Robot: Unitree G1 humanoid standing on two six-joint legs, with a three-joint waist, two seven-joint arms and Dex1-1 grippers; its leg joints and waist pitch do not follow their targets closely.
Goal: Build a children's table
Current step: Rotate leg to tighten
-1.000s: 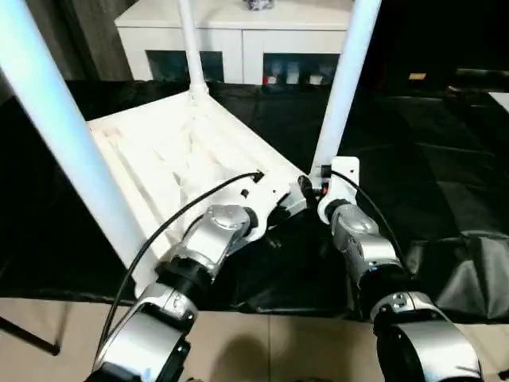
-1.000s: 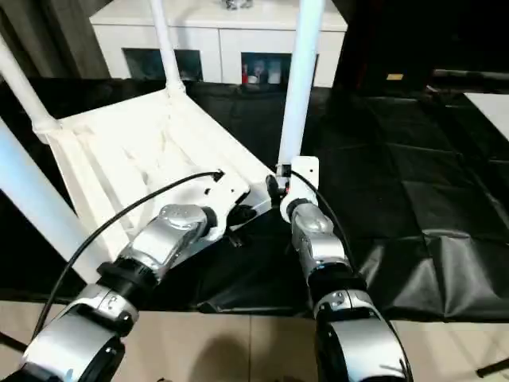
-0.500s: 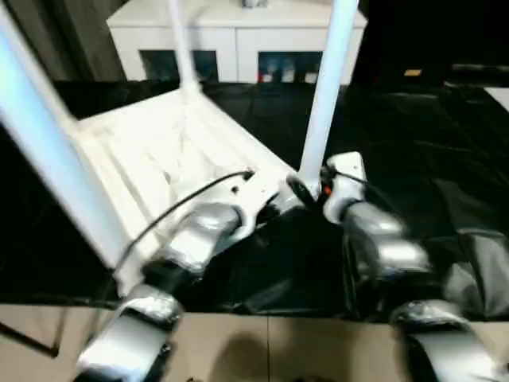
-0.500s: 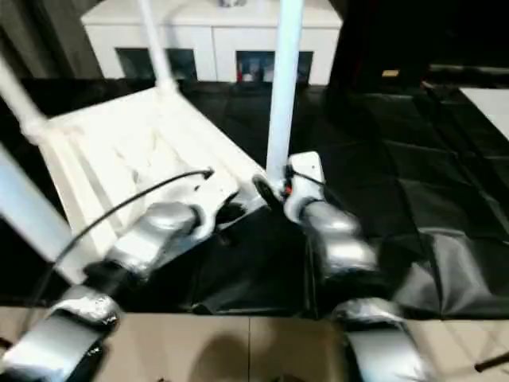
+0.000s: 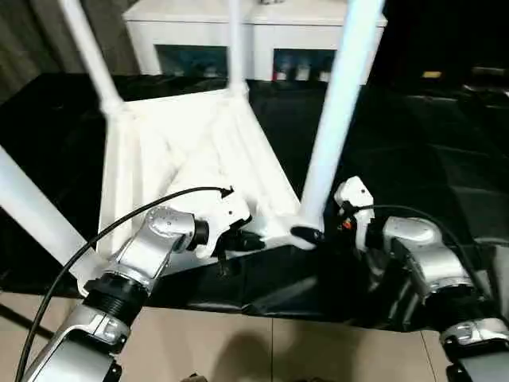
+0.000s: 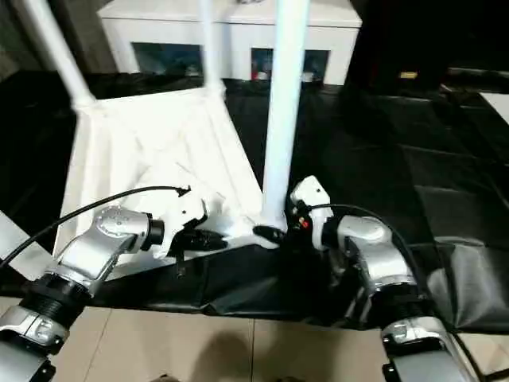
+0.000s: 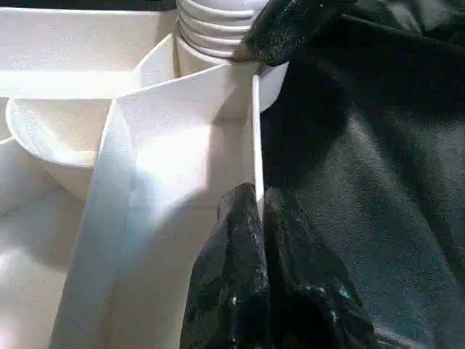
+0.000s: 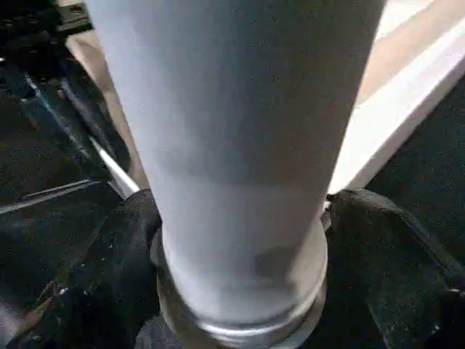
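Upturned white tabletop (image 5: 183, 151) on black-draped counter (image 5: 413, 143), legs up, left gripper (image 7: 260, 218) jaws pinching its near edge rib, right gripper (image 8: 240, 240) jaws spread around near corner leg (image 5: 338, 111) base.

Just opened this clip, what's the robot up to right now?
It is assembling a children's table. The white tabletop lies upside down on a black cloth, with tube legs standing up from its corner sockets. The left gripper is pinched shut on the thin rim at the near edge. The right gripper straddles the base of the near leg, a finger on each side. A white cabinet stands behind.
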